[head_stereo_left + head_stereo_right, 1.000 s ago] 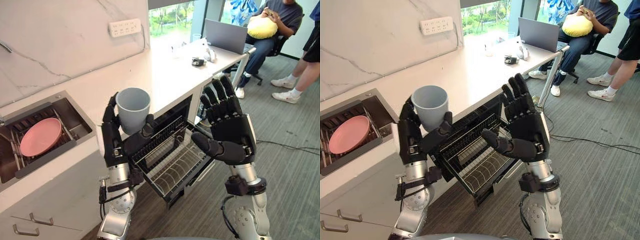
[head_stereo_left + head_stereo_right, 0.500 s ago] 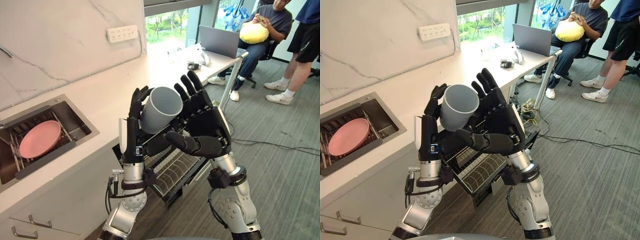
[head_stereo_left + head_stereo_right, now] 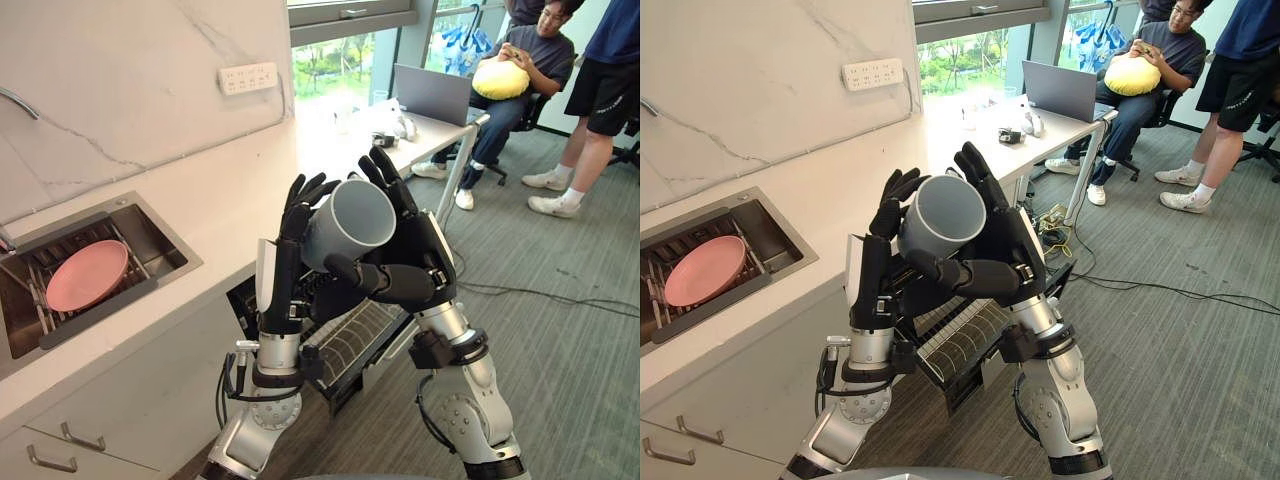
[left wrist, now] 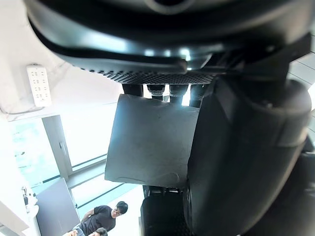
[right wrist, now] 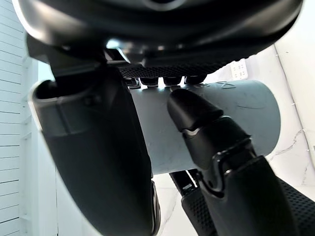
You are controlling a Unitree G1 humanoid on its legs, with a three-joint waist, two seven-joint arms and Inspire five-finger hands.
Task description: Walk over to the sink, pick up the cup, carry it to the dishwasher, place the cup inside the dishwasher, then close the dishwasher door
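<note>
Kitchen table (image 3: 225, 195), over open dishwasher rack (image 3: 362, 335): tilted grey cup (image 3: 352, 222), left hand (image 3: 283, 275) and right hand (image 3: 422, 258) curled around it.

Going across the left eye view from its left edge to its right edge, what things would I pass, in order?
Pink plate → left robot hand → grey cup → right robot hand → yellow cushion → standing person.

We saw the grey cup (image 3: 350, 222) tipped on its side, empty mouth toward us, raised above the open dishwasher (image 3: 242, 300), its wire rack (image 3: 358, 336) out
</note>
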